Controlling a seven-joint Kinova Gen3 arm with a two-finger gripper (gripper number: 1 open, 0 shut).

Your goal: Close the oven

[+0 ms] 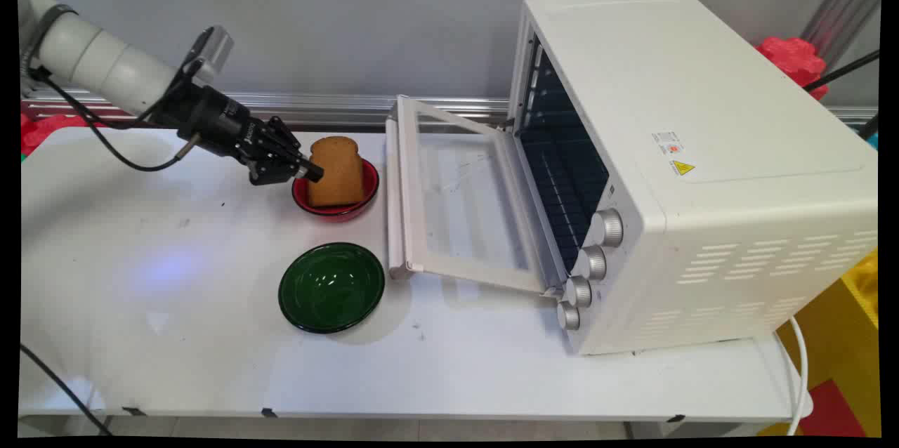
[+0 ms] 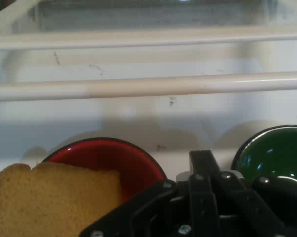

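Claw (image 1: 309, 171) reaches in low from the left, tip higher than the bread slice (image 1: 338, 171). We see the slice lying tilted in the red bowl (image 1: 337, 211), flat face up. The claw is shut and does not grip the bread. Green bowl (image 1: 331, 286) sits on the surface (image 1: 161, 279) just nearer the camera. Toaster oven (image 1: 674, 174) to the right, its door (image 1: 456, 199) dropped open toward the bowls.
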